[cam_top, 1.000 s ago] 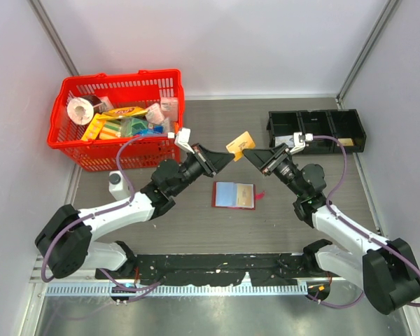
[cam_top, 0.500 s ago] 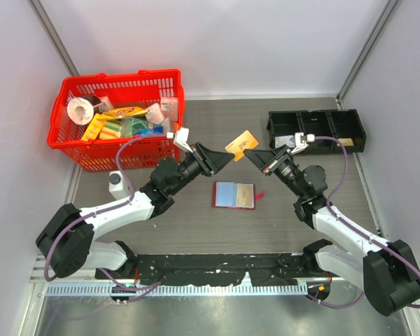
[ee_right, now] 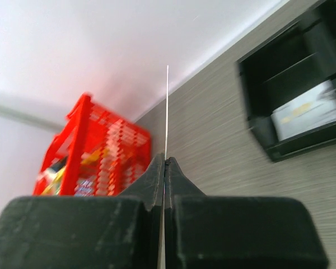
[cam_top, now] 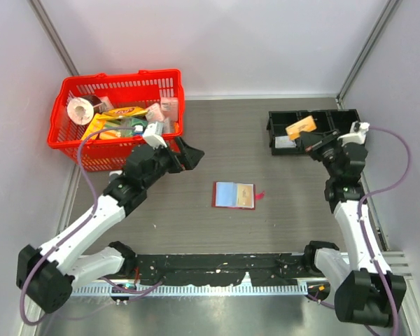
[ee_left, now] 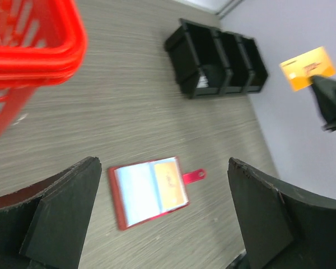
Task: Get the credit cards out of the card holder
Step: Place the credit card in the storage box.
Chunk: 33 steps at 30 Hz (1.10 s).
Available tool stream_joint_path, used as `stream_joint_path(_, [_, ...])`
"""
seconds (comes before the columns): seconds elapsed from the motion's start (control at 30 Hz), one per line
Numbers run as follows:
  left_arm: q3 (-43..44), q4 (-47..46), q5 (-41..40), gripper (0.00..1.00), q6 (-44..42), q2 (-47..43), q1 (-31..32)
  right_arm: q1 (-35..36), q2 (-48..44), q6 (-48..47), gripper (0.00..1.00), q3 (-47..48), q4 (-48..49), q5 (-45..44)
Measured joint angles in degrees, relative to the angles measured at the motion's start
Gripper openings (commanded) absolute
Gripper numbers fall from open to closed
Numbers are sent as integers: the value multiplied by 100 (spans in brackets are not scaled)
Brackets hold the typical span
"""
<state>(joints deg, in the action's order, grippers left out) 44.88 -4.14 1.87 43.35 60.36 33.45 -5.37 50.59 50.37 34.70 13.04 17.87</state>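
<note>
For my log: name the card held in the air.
The orange card pinched by the right end effector; another orange card sits in the card holder, a pale one in a bin.

The desk [cam_top: 196, 231] is matt grey with a streaked wood-grain finish. The basket [ee_left: 39, 56] is glossy red plastic and the bins [ee_left: 185, 61] are matt black plastic. The card holder [cam_top: 234, 195] looks smooth and red, and the orange credit card [ee_left: 307, 68] is thin, smooth plastic. The left pincer [ee_left: 163, 163] has matt black, rough-edged fingers [ee_left: 61, 218].

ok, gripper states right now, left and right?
Left gripper: open, empty.
Right gripper: shut on the orange card.
</note>
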Motion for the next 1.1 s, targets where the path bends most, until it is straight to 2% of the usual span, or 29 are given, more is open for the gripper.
stream_joint_path(0.13, [11,990,-492,100,-664,-634,-28,-643,553,-470,1,656,-629,-319])
stream_joint_path(0.3, [11,1729,-981,100,-1246,-1029,-22,-1440,1718,-940,1,1443,-988,-643])
stream_joint_path(0.57, [11,2096,-1392,100,-1628,-1147,7,-2369,3276,-1620,1,2116,-1163,-920])
stream_joint_path(0.87, [11,2096,-1565,100,-1746,-968,170,-2588,4621,-2133,1,2614,-1008,-911])
stream_joint_path(1.1, [11,2087,-1606,99,-1827,-796,175,-2581,5178,-2149,1,2739,-507,-752])
